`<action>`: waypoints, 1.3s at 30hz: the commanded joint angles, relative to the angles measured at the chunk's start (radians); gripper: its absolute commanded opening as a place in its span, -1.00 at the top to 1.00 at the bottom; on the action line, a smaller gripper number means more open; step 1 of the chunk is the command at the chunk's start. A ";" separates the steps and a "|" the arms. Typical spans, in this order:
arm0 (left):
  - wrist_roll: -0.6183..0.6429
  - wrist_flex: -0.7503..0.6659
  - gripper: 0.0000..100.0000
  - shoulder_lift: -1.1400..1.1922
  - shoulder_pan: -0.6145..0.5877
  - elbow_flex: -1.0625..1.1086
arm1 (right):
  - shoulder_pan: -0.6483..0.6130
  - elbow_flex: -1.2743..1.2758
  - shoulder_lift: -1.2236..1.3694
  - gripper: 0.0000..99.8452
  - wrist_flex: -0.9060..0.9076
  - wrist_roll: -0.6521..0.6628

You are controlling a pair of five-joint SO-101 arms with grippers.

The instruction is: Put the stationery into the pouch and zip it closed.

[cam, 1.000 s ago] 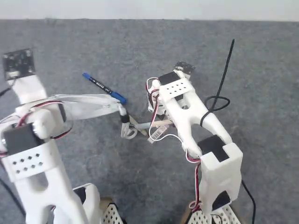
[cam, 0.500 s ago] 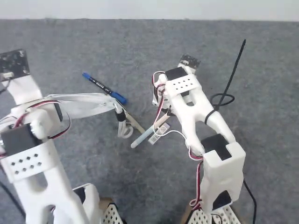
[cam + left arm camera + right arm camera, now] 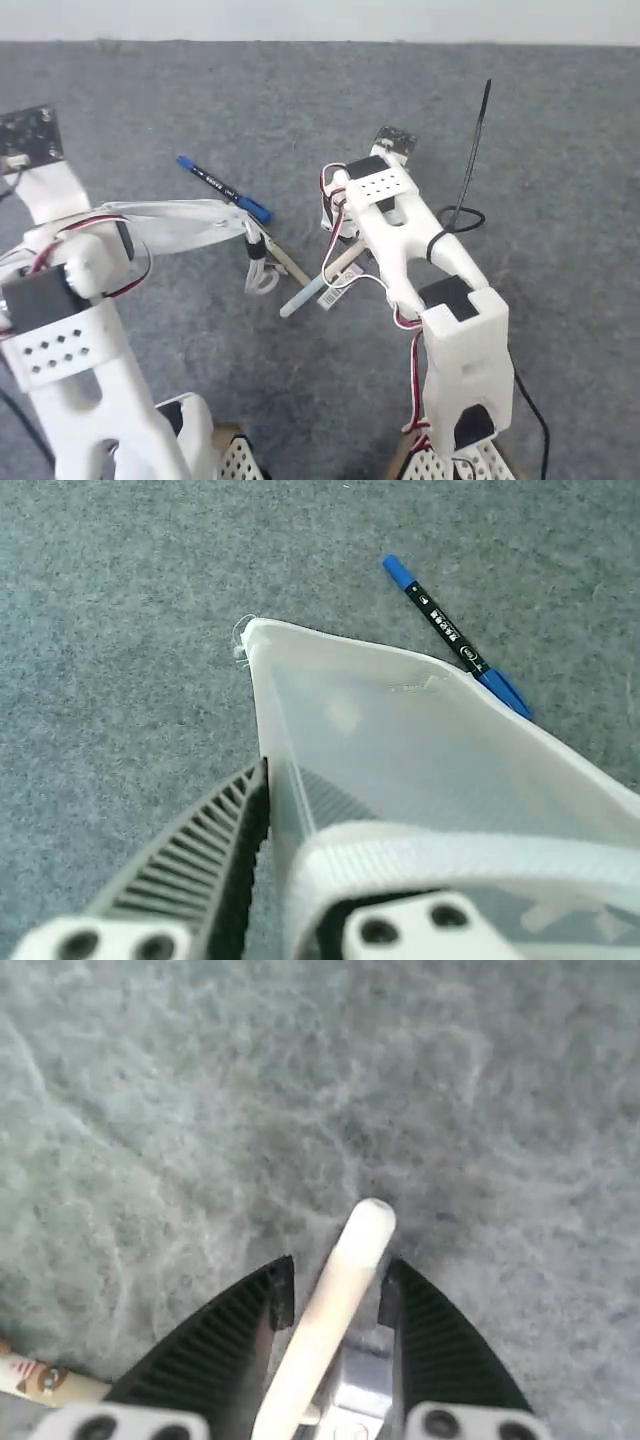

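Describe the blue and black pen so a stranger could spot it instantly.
On the grey carpeted table, find the translucent white pouch near the left arm. Along its far edge lies a black pen with blue ends. It lies loose, away from the pale stick between the right claw's open fingers.

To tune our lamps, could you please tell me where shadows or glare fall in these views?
High view: even light, no hard shadows on the mat. Left wrist view: a soft spot of glare on the pouch. Right wrist view: soft shadow at the tip of the pen between the open fingers.
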 commanded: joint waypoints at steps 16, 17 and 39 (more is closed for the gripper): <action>0.015 -0.037 0.98 -0.008 -0.006 0.001 | 0.008 -0.081 -0.036 0.99 0.053 0.066; 0.015 -0.038 0.98 -0.008 -0.006 0.001 | 0.008 -0.081 -0.058 0.99 0.070 0.066; 0.017 -0.064 0.98 -0.003 -0.006 0.001 | 0.010 -0.075 -0.400 0.99 0.358 0.160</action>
